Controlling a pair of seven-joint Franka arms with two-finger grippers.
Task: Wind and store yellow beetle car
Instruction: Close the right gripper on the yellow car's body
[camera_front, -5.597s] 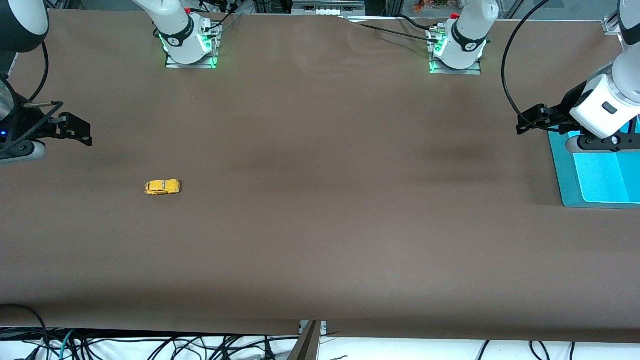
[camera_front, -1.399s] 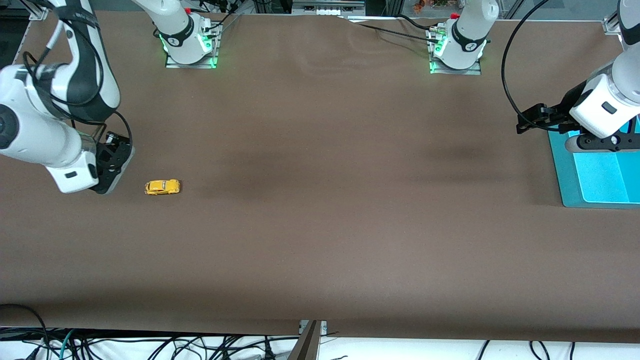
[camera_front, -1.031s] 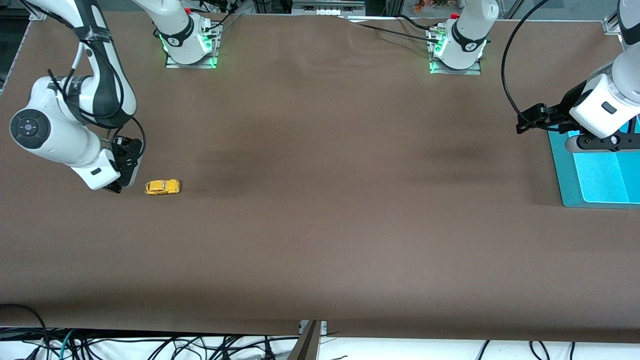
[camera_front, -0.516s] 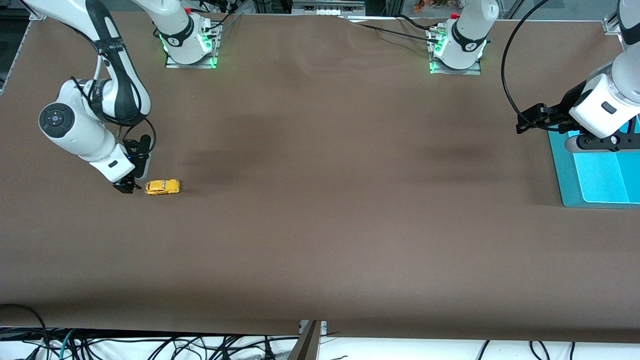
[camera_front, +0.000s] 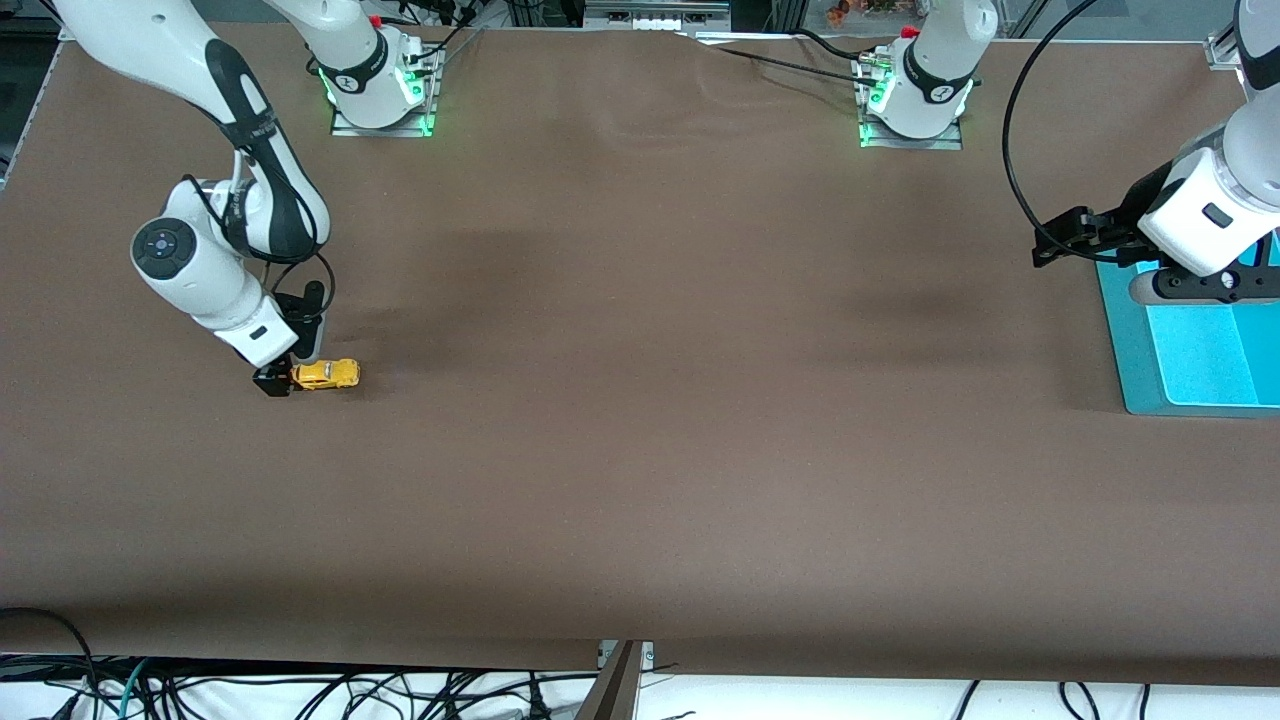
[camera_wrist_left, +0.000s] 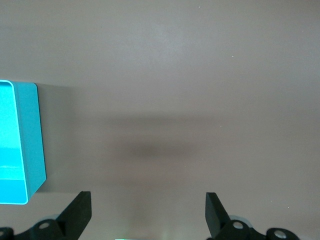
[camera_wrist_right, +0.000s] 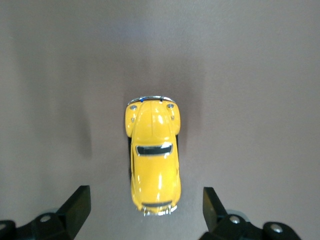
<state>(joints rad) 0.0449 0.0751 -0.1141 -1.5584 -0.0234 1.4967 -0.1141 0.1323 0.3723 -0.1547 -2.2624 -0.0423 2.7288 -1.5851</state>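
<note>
One yellow beetle car (camera_front: 325, 374), one teal bin (camera_front: 1190, 345), two arms.

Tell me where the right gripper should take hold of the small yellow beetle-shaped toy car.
Grip the small yellow beetle-shaped toy car across its two long flanks, coming straight down from above. It stands on its wheels on the brown table, lengthwise between the open right gripper's fingers, so the narrow body probably fits between them.

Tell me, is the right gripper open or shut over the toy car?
Open. The right gripper's fingers stand wide apart, either side of the yellow beetle car, not touching it.
</note>
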